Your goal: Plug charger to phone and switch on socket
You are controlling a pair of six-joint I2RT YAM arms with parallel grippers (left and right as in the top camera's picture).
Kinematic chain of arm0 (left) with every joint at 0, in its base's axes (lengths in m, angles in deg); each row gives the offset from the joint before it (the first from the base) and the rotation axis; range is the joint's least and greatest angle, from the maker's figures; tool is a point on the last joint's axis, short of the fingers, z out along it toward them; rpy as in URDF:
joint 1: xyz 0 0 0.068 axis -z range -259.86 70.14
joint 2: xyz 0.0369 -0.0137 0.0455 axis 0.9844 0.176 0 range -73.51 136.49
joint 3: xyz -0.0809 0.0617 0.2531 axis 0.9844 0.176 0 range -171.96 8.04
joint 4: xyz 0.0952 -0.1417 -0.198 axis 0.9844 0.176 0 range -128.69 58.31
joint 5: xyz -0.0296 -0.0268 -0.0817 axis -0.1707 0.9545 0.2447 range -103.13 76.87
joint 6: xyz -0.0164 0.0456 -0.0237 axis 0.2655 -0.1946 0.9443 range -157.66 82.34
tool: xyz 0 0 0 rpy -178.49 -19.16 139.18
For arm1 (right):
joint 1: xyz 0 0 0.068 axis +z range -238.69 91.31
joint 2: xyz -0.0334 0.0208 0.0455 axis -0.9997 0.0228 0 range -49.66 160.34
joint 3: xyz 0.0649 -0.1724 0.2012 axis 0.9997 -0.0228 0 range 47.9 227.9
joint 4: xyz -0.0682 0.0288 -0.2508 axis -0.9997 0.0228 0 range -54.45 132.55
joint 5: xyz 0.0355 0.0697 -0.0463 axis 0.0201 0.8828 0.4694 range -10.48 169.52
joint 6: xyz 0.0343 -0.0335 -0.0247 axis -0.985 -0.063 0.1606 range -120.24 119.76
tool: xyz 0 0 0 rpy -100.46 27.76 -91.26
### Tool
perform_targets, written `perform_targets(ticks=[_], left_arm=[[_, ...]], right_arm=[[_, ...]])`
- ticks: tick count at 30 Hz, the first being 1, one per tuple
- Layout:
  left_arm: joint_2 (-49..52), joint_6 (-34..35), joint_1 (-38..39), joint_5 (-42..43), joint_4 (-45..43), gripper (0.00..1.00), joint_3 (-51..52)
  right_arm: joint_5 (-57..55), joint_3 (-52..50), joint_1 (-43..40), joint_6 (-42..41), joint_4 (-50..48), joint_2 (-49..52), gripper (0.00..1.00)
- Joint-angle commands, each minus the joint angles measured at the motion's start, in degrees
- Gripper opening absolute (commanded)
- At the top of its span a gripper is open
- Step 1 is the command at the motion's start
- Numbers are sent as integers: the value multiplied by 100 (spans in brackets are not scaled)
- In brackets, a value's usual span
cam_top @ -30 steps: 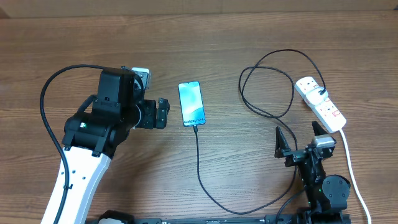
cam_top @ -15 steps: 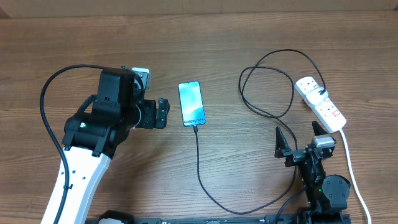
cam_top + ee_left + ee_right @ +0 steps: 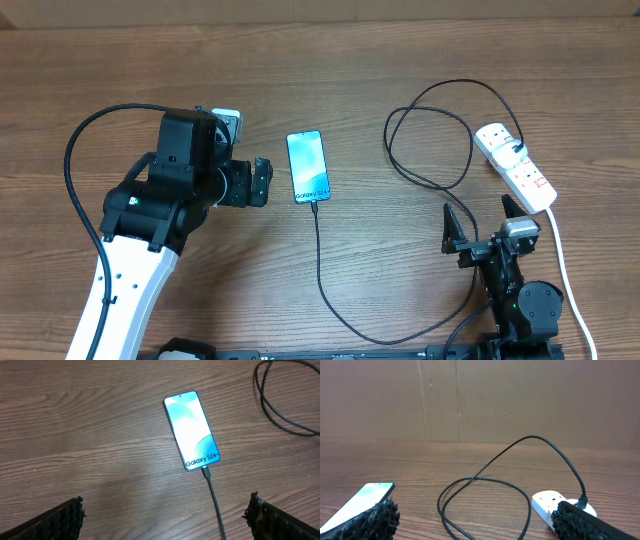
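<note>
**A:** Has anything shifted since a second ago?

**B:** Nothing I can find. Both arms and everything on the brown wooden desk (image 3: 400, 60) sit exactly where they were.

**A:** Where is the slim, blue-teal-screened phone (image 3: 309, 166)?

**B:** It lies flat about mid-desk, just right of the left arm's fingers (image 3: 60, 521). Those are spread wide with nothing between them, and the wrist view looks down on the phone through the gap.

**A:** And the long thin black charger cable (image 3: 322, 270)?

**B:** Its small black connector (image 3: 206, 472) touches the phone's near edge, seemingly seated in the port (I can't see how deep). From there the cable runs toward the near edge and sweeps right into a loop. It ends in a black plug (image 3: 516, 151) on the elongated white plastic socket strip (image 3: 520, 172) at the far right.

**A:** So the plugging in looks done?

**B:** I'd judge so. What remains is the switch. The strip's small red switches (image 3: 537, 183) show from above, but I can't tell whether any is on.

**A:** Which arm takes it?

**B:** Probably the right. The right arm's fingers (image 3: 451, 228) stand open and empty by the desk's near edge, with the strip just beyond them, farther and to the right. The next move calls for reaching over the strip and pressing the switch beside the occupied outlet with one fingertip. It should not snag the cable or the thick white cord (image 3: 565, 270).
</note>
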Motion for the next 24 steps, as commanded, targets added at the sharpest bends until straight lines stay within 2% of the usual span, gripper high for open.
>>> perform_targets(ticks=[1,6,13,17,24], left_arm=[[33,-87,50,17,42,100,-4],[13,-90,-68,-92,216,99,-2],[-236,-87,-577,308,133,100,181],[-686,-87,-839,479,-166,100,623],[-1698,-107,-866,479,-1012,100,1845]], right_arm=[[9,-59,22,2,-31,-68,100],[9,-59,22,2,-31,-68,100],[9,-59,22,2,-31,-68,100],[9,-59,22,2,-31,-68,100],[9,-59,22,2,-31,-68,100]])
